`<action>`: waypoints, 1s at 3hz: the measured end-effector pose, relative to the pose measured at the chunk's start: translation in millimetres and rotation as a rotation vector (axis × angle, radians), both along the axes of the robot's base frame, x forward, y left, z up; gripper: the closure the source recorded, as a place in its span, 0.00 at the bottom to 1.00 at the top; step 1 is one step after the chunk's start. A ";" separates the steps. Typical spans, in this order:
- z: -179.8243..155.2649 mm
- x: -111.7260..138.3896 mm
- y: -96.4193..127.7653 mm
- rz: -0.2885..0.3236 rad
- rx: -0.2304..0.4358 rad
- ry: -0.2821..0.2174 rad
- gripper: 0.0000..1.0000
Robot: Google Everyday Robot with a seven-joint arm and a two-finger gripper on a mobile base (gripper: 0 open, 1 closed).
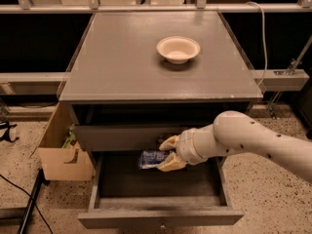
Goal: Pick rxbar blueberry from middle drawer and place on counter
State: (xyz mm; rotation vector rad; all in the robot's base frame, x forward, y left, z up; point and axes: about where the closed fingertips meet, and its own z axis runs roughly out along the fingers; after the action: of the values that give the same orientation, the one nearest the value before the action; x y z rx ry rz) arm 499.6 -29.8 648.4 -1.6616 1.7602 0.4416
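Camera view: grey cabinet at centre frame.
- Counter: broad, flat, scuffed grey; white bowl on it, upper right of centre.
- Drawer: pulled open at bottom of frame, plain grey floor.
- White arm enters from right edge.
- Gripper: lower centre, over drawer, just below upper drawer face; fingers pinching rxbar by its right end. rxbar roughly level, above open drawer.
- Room: cardboard box left of cabinet; speckled floor; black cable lower left; pale cable upper right.
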 end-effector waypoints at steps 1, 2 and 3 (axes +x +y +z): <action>0.0 0.0 0.0 0.000 0.000 0.000 1.00; 12.5 0.1 -1.3 0.006 0.002 0.006 1.00; 35.4 0.4 -7.5 0.007 -0.001 0.016 1.00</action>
State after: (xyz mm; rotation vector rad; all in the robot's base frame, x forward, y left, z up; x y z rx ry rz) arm 499.9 -37.3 683.8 -1.6701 1.7669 0.4581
